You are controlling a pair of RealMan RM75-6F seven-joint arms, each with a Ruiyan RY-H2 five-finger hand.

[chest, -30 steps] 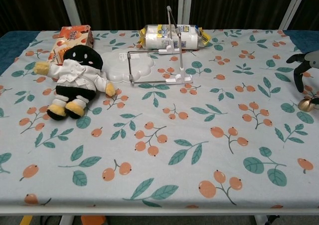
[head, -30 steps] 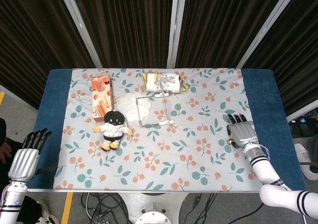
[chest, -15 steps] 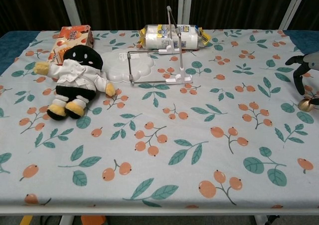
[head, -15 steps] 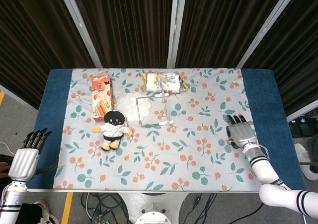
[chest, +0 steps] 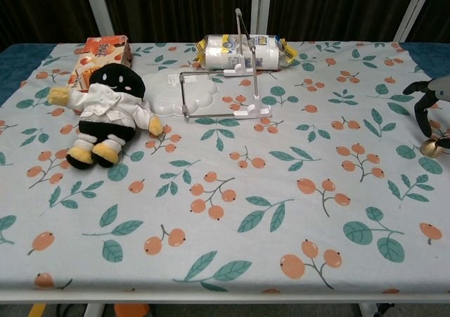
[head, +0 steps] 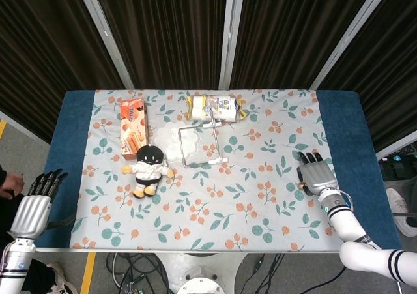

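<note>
Nearest the robot, the left hand (head: 32, 210), grey-backed with dark fingers (head: 44, 180) spread and holding nothing, hangs over the left edge of the bench (head: 73, 131), its fingertips above the blue border of the floral cloth (head: 195, 209). The cloth is pale, printed with orange berries and teal leaves, and lies smooth.

Over the right side of the cloth, the right hand (head: 316, 174) rests palm down, its dark fingers (chest: 420, 99) apart and curved toward the fabric, gripping nothing. Just beside it, at its thumb side, lies a small round brass-coloured ball (chest: 429, 147); whether they touch I cannot tell.

Well apart to the left sits a soft plush doll with a black round head, white jacket and yellow feet (head: 148, 169), slumped on its back. Behind it lies a flat orange cardboard biscuit box (head: 133, 128). Toward the middle stands a thin wire frame on a white base (head: 203, 144), beside a white cloud-shaped plastic tray (chest: 172, 92). Farthest back, a clear-wrapped pack of yellow and white rolls (head: 216, 107) lies crosswise.
</note>
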